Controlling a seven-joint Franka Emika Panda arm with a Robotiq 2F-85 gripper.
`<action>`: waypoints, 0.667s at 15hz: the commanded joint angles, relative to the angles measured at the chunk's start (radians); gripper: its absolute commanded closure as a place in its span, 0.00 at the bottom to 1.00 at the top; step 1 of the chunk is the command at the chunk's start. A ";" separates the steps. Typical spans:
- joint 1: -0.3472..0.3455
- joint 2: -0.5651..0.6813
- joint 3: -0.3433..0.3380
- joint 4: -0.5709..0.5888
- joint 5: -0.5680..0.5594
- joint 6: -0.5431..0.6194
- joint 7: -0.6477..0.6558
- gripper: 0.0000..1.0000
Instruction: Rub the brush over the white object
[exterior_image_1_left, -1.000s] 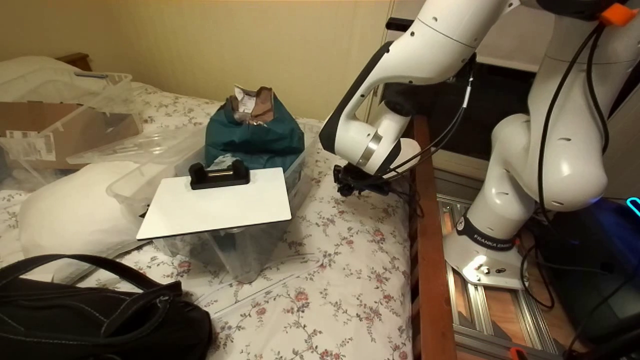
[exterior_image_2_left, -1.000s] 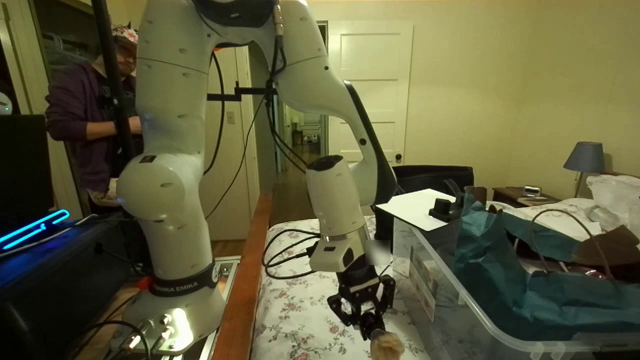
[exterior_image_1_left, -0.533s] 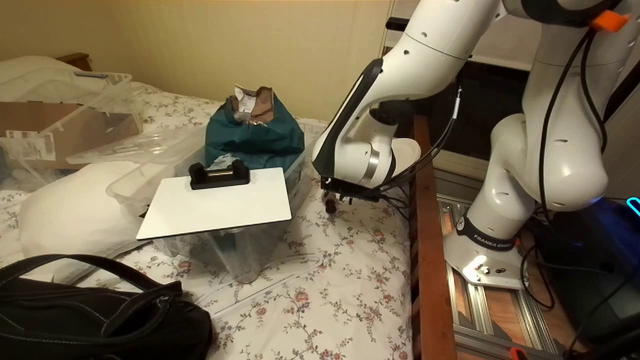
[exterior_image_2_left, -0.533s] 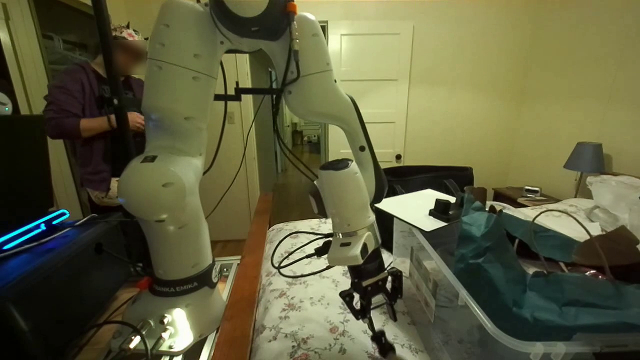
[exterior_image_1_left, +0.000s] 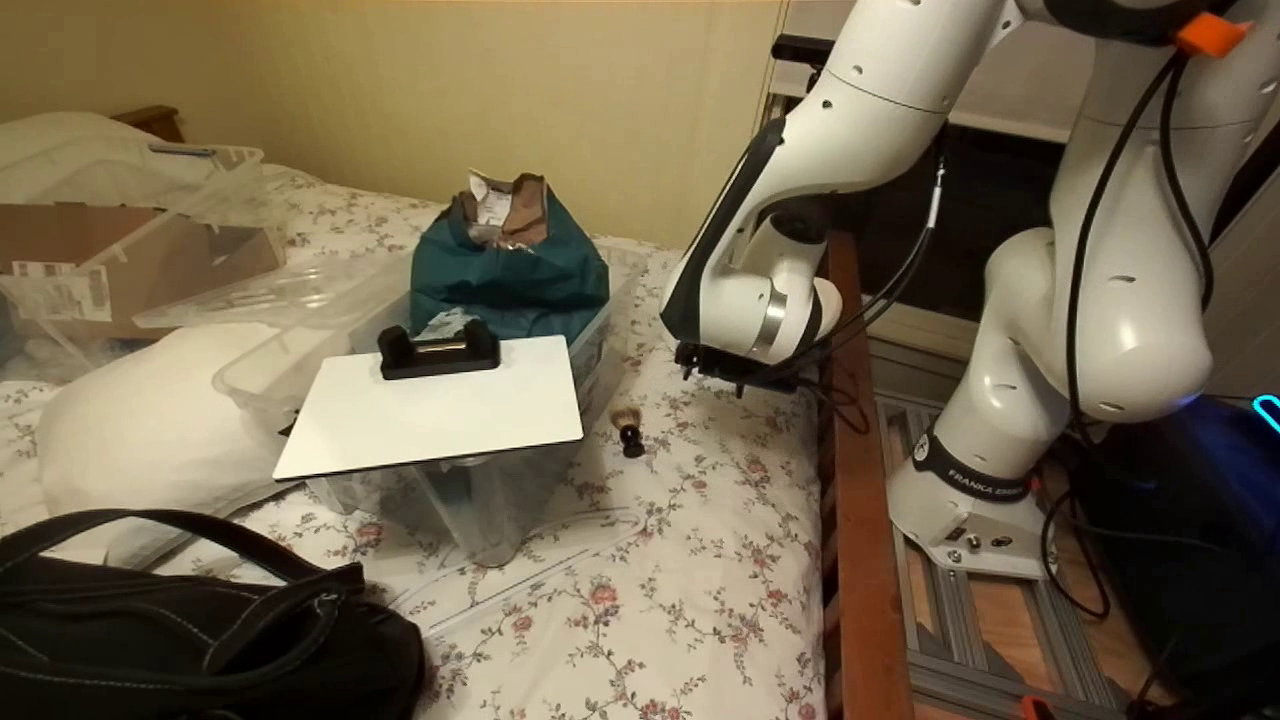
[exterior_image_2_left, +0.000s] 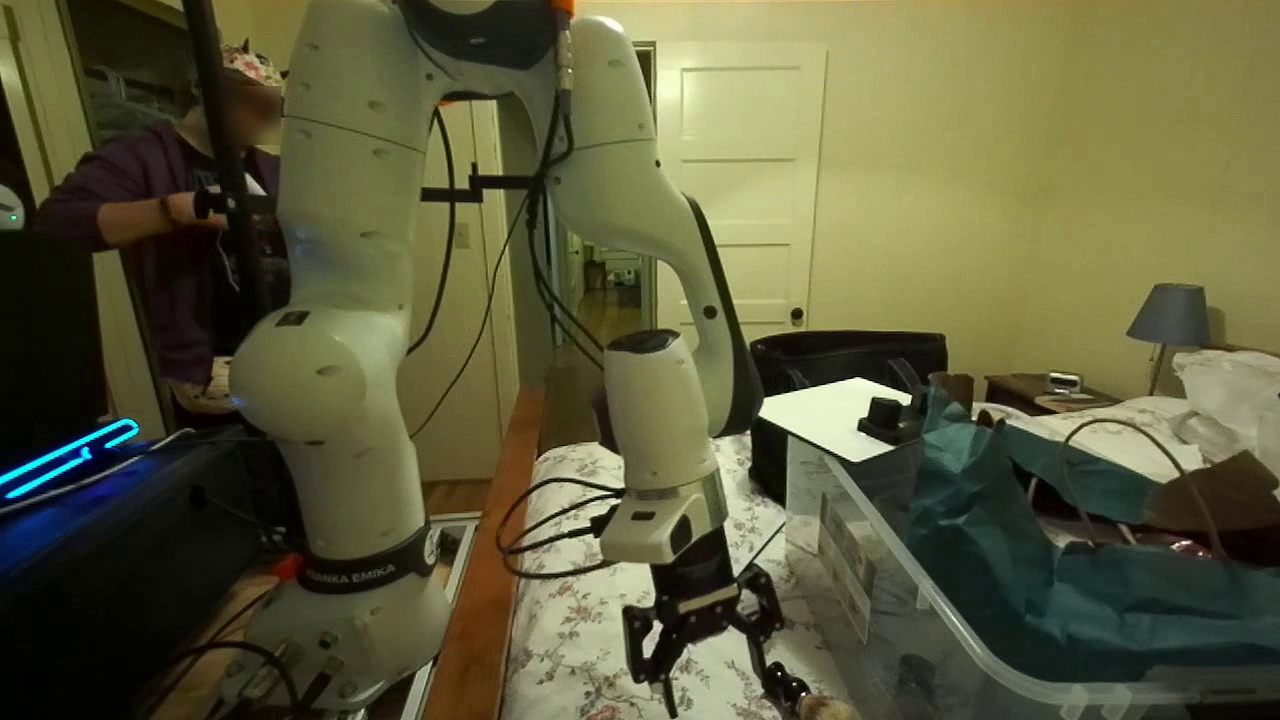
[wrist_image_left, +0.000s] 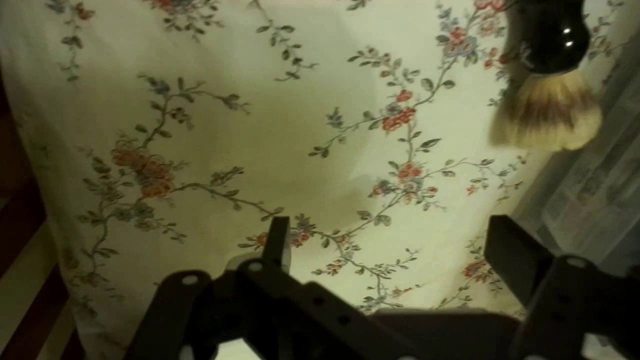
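Observation:
The brush (exterior_image_1_left: 629, 432), with a black handle and tan bristles, lies on the floral bed beside the clear box. In the wrist view the brush (wrist_image_left: 552, 75) is at the upper right, apart from the fingers. My gripper (wrist_image_left: 392, 240) stands wide open over the bedding with nothing between its fingers. In an exterior view my gripper (exterior_image_2_left: 720, 680) hangs low, one fingertip close to the brush in the picture. The white object (exterior_image_1_left: 831, 302) shows only as a pale rounded edge behind the arm, near the wooden rail. Most of it is hidden.
A white board (exterior_image_1_left: 440, 420) carrying a black device (exterior_image_1_left: 440, 360) rests on the clear plastic box (exterior_image_2_left: 1000, 655), next to a teal bag (exterior_image_1_left: 510, 285). A wooden rail (exterior_image_1_left: 850, 500) borders the bed. A black bag (exterior_image_1_left: 200, 640) lies at the near left.
A second ago the gripper was shut on the brush. The jaws have opened, the brush has dropped onto the bed, and the hand has moved off towards the rail.

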 joint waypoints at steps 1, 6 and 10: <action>-0.036 -0.015 -0.046 -0.014 0.000 -0.046 -0.259 0.00; -0.056 -0.021 -0.105 -0.011 0.012 -0.041 -0.638 0.00; -0.053 -0.008 -0.103 -0.009 0.002 -0.025 -0.601 0.00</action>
